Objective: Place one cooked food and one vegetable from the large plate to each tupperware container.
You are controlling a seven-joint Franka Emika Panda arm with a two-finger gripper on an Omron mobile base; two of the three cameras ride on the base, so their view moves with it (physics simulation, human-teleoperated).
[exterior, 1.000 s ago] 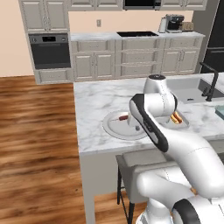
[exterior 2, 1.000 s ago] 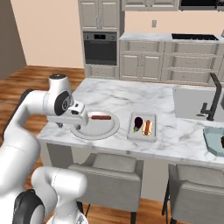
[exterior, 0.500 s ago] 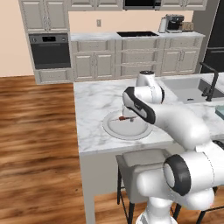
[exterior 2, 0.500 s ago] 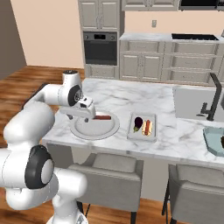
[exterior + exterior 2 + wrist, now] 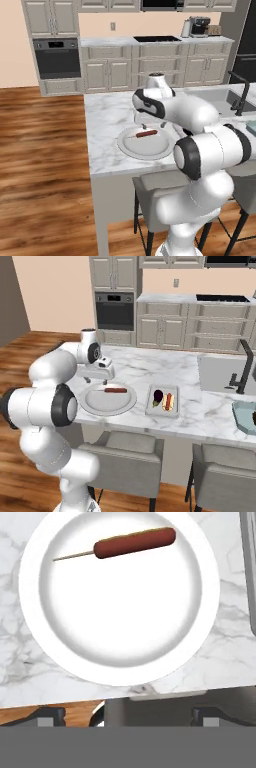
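Right base view: jaws spread over large plate (image 5: 95, 404) with lone skewered sausage (image 5: 115, 390), pale tupperware container (image 5: 165, 401) beside.

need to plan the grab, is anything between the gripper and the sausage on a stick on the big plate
Nothing visible. The open gripper hangs above the large plate, and the skewered sausage lies alone on it, uncovered.

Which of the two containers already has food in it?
The pale rectangular container next to the plate: it holds a dark vegetable and a sausage. What the teal one by the sink holds cannot be made out.
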